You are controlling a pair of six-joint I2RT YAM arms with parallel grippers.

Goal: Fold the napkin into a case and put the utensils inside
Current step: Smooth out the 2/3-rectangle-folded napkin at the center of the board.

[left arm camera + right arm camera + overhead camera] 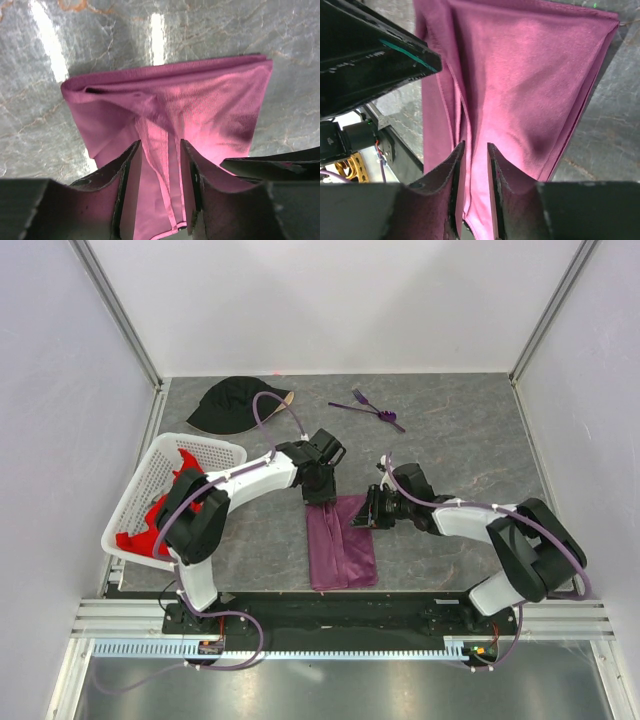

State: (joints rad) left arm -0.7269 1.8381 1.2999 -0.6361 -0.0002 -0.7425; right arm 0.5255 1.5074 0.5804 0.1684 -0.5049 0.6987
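Left hand (pixel 161 145): fingers apart, plum cloth lying slack in the gap, a stitched hem running down between them, nothing clamped

Right hand (pixel 475 146): fingers drawn close together, a ridge of the same cloth standing in the narrow slot; cannot tell whether it is pinched or just brushing the pads

Both hands low over the far end of the napkin (pixel 342 545), left hand at the far left corner, right hand at the right long edge just beside it

Napkin folded into a narrow long strip, layers showing along its edges, lying flat at the middle of the desk (pixel 450 440) and reaching toward the near edge

Utensils (pixel 372 408) purple, lying loose together close to the far edge, well apart from the napkin

Black cap (pixel 232 405) in the far left corner

White lattice basket (pixel 150 475) along the left edge, tilted, red cloth (pixel 150 530) inside
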